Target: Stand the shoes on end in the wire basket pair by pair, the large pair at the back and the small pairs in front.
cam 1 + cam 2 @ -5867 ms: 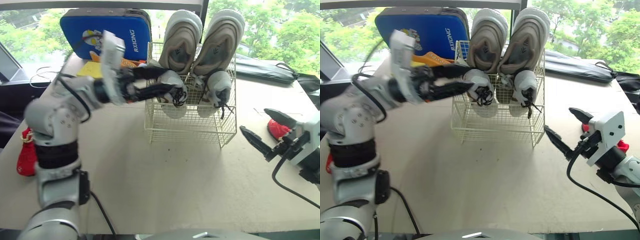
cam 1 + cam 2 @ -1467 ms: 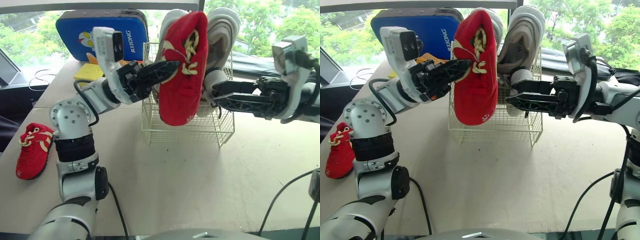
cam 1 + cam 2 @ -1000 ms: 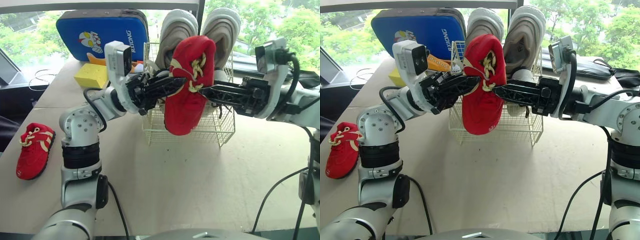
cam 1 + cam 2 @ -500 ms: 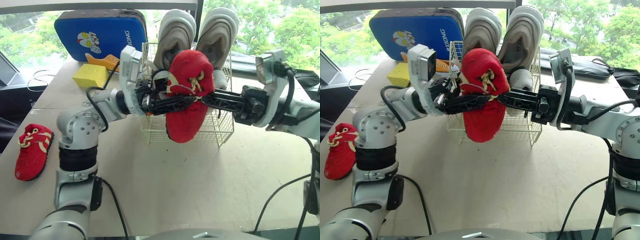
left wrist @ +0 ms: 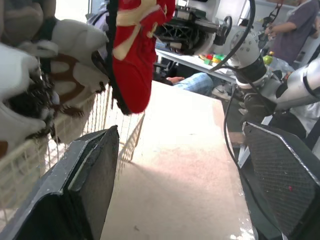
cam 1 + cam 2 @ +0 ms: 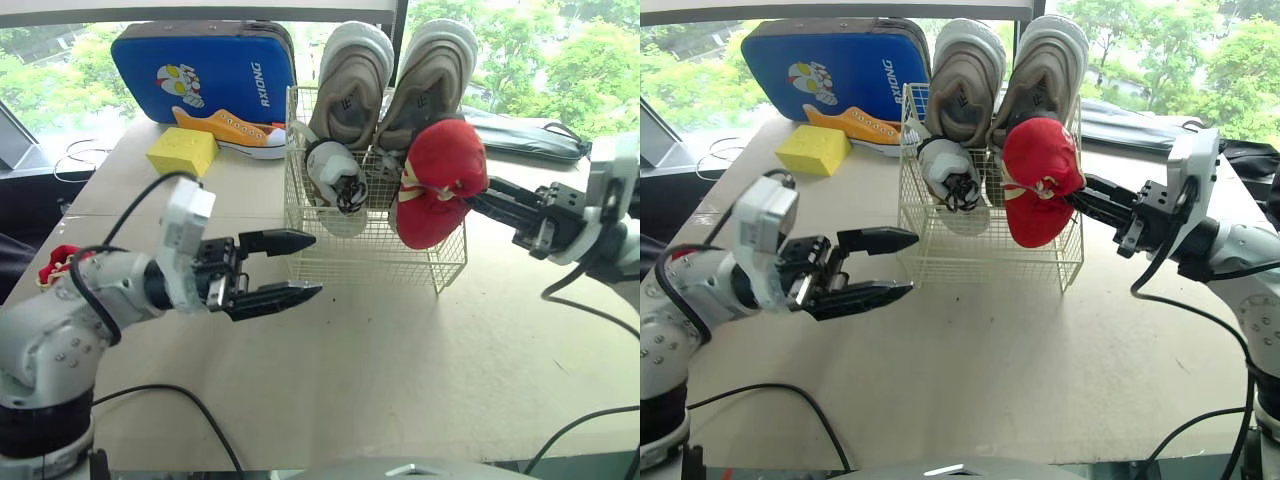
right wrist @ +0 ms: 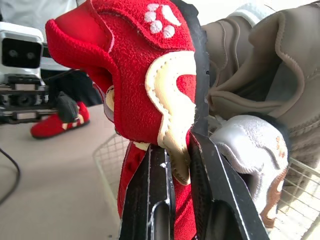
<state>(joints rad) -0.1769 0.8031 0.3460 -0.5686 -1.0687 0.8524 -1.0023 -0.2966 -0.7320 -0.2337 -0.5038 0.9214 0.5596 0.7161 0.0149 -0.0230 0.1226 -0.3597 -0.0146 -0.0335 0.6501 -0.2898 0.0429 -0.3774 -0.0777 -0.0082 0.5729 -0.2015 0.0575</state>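
My right gripper [image 6: 470, 197] is shut on the heel edge of a small red shoe [image 6: 435, 185], which hangs toe-down over the front right of the wire basket [image 6: 370, 262]. In the right wrist view the two fingers [image 7: 155, 195] pinch the shoe's cream-trimmed collar. Two large taupe shoes [image 6: 350, 75] stand on end at the basket's back. A small white shoe [image 6: 338, 185] stands at the front left, and another [image 7: 250, 160] sits behind the red one. My left gripper [image 6: 317, 264] is open and holds nothing, in front and left of the basket. A second red shoe [image 6: 60, 258] lies at the table's left, mostly hidden by my left arm.
Behind the basket's left are a blue case [image 6: 205, 65], an orange sneaker [image 6: 230, 130] and a yellow sponge [image 6: 183, 152]. A black bag [image 6: 540, 140] lies at the back right. A person [image 5: 300, 25] stands beyond the table in the left wrist view.
My left gripper has let go of the red shoe, opened wide and drawn back towards me. My right gripper has swung the shoe right, over the basket's front right.
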